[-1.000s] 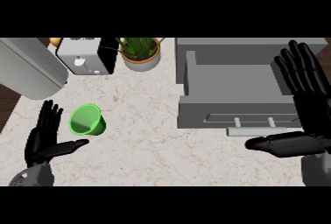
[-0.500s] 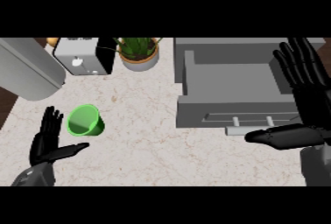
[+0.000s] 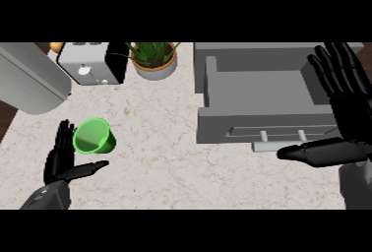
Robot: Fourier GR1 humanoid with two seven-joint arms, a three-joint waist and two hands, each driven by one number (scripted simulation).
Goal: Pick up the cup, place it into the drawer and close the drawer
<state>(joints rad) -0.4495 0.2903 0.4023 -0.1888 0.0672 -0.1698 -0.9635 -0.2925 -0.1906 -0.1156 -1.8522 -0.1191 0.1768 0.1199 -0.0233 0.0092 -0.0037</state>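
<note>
you're at the pick step: your left hand (image 3: 64, 165) is spread flat, holding nothing, just beside the cup (image 3: 94, 136) on the counter. next, curl round it. your right hand (image 3: 341, 118) rests open by the open drawer (image 3: 256, 94).

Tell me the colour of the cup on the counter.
The cup is bright green, seen in the head view, beside the open left hand.
</note>
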